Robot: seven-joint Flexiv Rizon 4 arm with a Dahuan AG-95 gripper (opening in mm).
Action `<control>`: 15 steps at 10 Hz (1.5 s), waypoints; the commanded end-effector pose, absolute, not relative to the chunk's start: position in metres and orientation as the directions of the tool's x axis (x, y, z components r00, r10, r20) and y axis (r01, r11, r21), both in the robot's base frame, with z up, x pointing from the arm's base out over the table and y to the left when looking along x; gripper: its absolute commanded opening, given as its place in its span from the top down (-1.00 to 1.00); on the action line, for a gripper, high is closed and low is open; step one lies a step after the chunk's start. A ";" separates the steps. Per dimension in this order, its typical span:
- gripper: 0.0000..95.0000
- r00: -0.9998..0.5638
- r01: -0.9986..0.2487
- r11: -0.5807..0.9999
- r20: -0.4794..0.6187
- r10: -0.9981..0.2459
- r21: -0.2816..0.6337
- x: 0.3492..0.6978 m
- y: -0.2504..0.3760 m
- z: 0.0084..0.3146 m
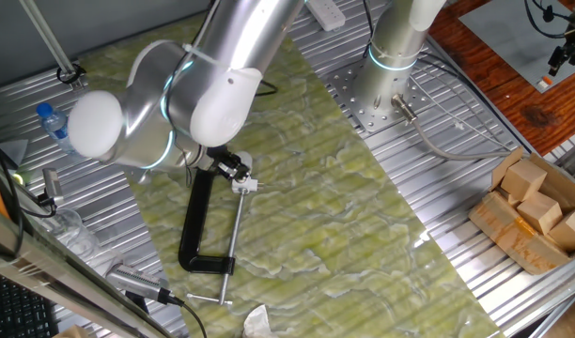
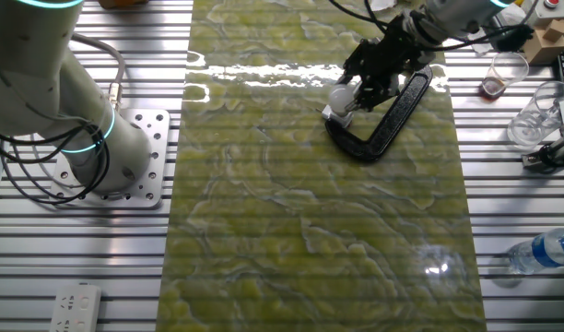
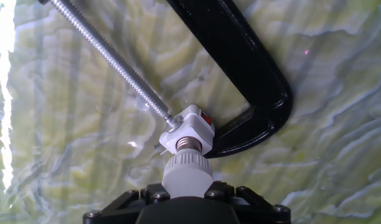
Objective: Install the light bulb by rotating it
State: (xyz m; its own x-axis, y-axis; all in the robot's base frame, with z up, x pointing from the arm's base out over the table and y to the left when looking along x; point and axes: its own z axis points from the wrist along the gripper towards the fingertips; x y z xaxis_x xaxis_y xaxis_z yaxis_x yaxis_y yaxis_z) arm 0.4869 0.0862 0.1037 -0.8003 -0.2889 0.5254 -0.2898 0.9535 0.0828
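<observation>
Gripping: end effector [image 3: 189, 202] clenched on the light bulb [image 3: 187, 173], its threaded base seated in the white socket block [image 3: 189, 132].
Location: socket pinched in the black C-clamp [image 3: 253, 74], bulb at its 6 o'clock.
Risk: off-axis twisting could cross-thread or slip.
Room: clamp screw [image 3: 109, 59] crowds 11 o'clock; bench [image 3: 340, 149] open at 9 o'clock.

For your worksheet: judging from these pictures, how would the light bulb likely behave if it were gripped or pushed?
The light bulb looks smooth and rounded, so it probably slips easily in the tool. Being small, it is likely light. If it were loose on the mat, it might roll; its threaded base sits at the white socket.
</observation>
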 end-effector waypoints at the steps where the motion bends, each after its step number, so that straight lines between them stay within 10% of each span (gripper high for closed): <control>1: 1.00 -0.795 -0.297 0.952 0.533 -0.289 0.074 0.486 0.086 0.104; 15: 1.00 -0.776 -0.329 0.944 0.559 -0.291 0.035 0.493 0.095 0.101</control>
